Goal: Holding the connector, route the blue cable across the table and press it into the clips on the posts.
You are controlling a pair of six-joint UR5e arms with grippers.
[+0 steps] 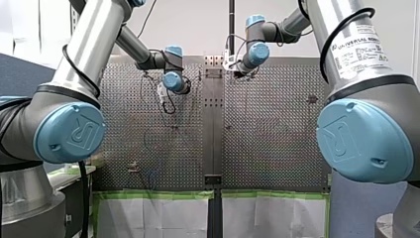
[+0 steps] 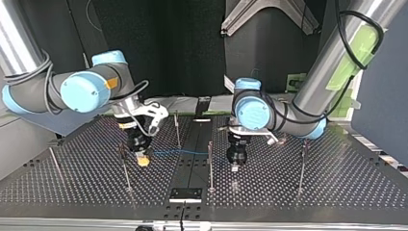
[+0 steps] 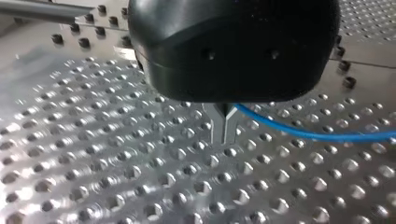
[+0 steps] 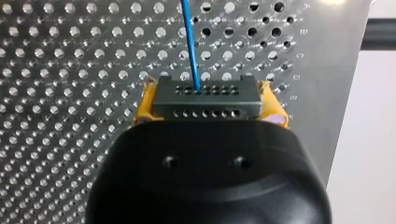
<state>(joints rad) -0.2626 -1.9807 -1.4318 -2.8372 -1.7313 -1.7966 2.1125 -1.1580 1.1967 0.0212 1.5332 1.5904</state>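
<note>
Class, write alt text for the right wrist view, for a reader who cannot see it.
My right gripper, seen from its own wrist, holds a grey connector with two rows of small holes between its yellow pads. A blue cable runs from the connector straight ahead over the perforated table.

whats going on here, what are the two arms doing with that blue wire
Two robot arms are routing a blue cable over the perforated table. My right claw, with yellow pads, grips the grey connector at the cable's end. My left claw is shut on the cable further along, low over the table. The cable stretches between them and crosses a thin post; whether it sits in a clip there I cannot tell.
</note>
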